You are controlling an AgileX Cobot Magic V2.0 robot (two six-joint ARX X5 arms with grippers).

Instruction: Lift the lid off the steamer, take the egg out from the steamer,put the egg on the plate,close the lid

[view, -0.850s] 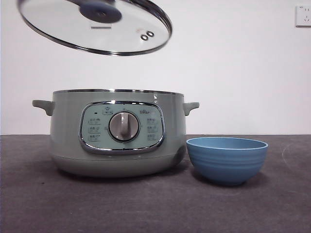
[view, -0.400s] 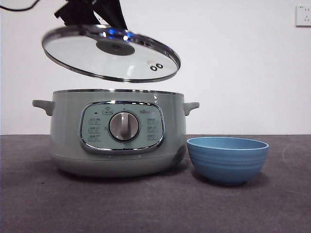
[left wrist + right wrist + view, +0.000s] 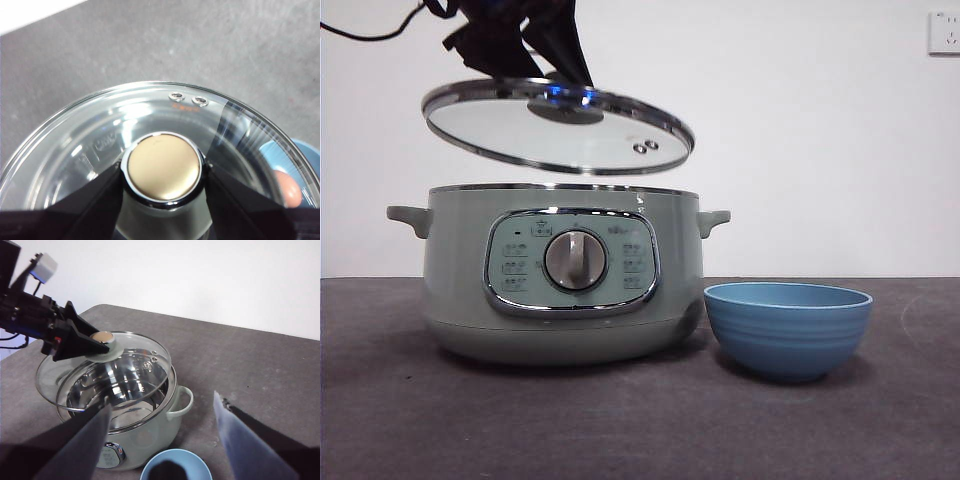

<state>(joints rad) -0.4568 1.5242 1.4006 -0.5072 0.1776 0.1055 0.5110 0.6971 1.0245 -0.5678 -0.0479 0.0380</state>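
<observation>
My left gripper (image 3: pixel 164 172) is shut on the knob of the clear glass lid (image 3: pixel 560 130), holding it slightly tilted just above the open sage-green steamer (image 3: pixel 560 270). The right wrist view shows the same left gripper (image 3: pixel 95 345) and the lid (image 3: pixel 125 370) over the pot (image 3: pixel 165 425). The brownish egg (image 3: pixel 289 187) lies in the blue plate (image 3: pixel 300 150), seen through the glass. In the front view the plate (image 3: pixel 787 325) stands right of the steamer and its wall hides the egg. My right gripper (image 3: pixel 162 402) hangs open high above the plate (image 3: pixel 175 460).
A grey mat covers the table, with a white wall behind. A wall socket (image 3: pixel 944 32) sits at the upper right. A black cable (image 3: pixel 370 35) trails from the arm at the upper left.
The lid has come down and shifted right toward the steamer's opening, tilting flatter. The left arm has dropped into the front view above it. Steamer and plate have not moved.
</observation>
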